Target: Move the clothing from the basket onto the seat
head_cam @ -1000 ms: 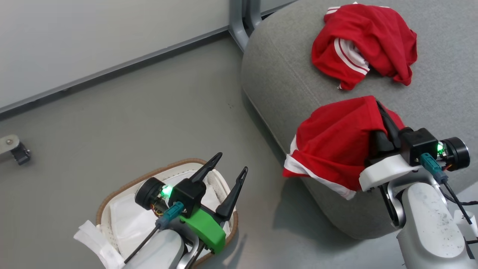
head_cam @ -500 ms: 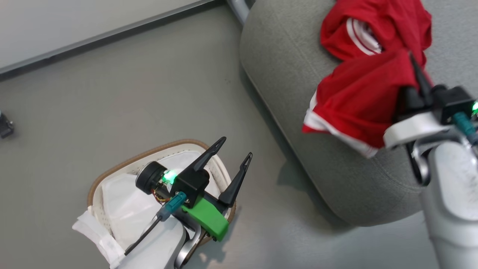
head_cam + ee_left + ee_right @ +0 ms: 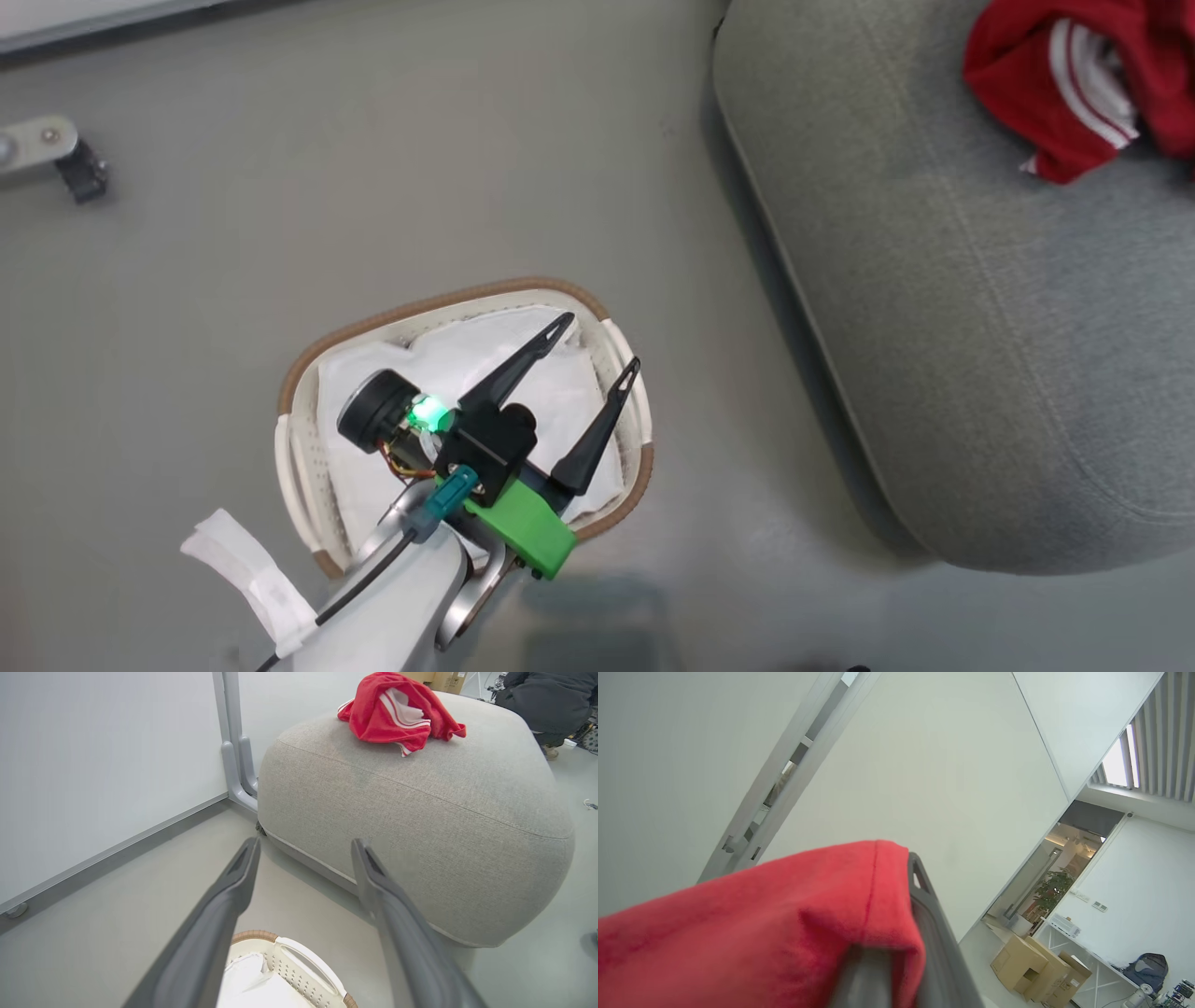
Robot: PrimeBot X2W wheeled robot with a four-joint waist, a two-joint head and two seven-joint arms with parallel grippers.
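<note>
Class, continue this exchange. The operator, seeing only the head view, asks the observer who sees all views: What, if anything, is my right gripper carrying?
Observer: In the right wrist view, a red soft-fabric garment is draped over the right gripper, pinched between its fingers.
Operator: Where does it point?
Observer: Toward a plain white wall, brown cardboard boxes off to one side.
Operator: Anyone near the big grey fabric seat?
Observer: The left wrist view shows a person in dark clothing beyond the seat.
</note>
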